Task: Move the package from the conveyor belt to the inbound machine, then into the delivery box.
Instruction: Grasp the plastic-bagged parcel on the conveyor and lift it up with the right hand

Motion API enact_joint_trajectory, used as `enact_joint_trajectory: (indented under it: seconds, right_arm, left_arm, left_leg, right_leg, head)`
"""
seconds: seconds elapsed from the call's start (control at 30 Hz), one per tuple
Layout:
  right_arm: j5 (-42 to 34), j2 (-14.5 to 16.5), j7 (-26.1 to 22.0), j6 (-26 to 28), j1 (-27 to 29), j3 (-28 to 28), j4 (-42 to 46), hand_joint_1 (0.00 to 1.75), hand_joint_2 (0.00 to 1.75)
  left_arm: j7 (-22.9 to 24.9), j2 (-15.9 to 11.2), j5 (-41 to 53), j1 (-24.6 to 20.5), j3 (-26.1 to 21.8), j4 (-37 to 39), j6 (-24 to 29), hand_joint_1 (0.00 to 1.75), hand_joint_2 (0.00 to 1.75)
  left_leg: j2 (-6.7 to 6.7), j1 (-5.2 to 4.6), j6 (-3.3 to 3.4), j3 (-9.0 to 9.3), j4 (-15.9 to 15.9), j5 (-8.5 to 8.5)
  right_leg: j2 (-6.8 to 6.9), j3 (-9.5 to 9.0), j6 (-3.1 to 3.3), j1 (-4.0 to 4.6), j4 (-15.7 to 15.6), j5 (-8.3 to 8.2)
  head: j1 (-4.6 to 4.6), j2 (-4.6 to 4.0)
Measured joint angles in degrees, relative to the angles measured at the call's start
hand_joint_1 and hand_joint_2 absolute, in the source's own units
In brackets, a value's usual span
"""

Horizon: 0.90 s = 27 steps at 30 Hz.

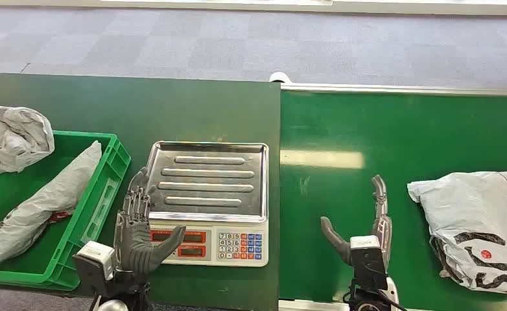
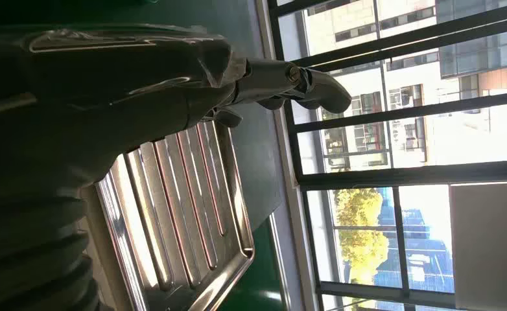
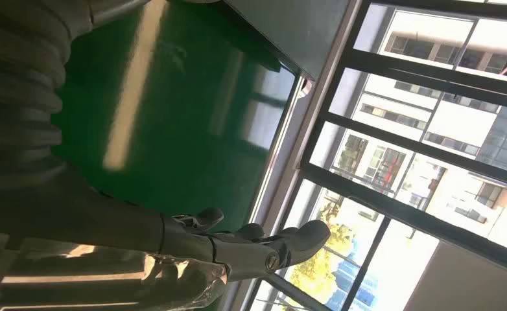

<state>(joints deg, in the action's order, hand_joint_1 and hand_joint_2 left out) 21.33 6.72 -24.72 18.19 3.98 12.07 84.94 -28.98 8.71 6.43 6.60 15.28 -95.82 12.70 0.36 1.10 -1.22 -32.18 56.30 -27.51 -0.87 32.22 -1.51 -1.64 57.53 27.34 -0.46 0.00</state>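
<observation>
package (image 1: 478, 227) on conveyor belt (image 1: 367, 142), well right of right robot hand (image 1: 367, 227) | both robot hands spread, empty; left robot hand (image 1: 137, 230) by scale (image 1: 209, 194) | risk: limp bag slips or sags in a one-sided grasp

Digits 0 to 9 on the scale (image 1: 207, 203) keypad, black lettering on the package (image 1: 481, 227) too cropped to read

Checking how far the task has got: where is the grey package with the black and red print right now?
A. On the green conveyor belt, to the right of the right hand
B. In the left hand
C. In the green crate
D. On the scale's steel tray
A: the printed package lies on the conveyor belt, to the right of the open right hand; the scale's tray is bare.
</observation>
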Motion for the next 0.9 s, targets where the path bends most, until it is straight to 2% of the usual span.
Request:
enact_joint_trajectory:
  seconds: [0.9]
  right_arm:
    - [0.0, 0.0, 0.0, 0.0, 0.0, 0.0, 0.0, 0.00, 1.75]
  left_arm:
    - [0.1, 0.0, 0.1, 0.0, 0.0, 0.0, 0.0, 0.00, 1.75]
  left_leg:
    - [0.00, 0.00, 0.00, 0.00, 0.0, 0.00]
  right_leg:
    - [0.00, 0.00, 0.00, 0.00, 0.0, 0.00]
  head:
    - [0.00, 0.00]
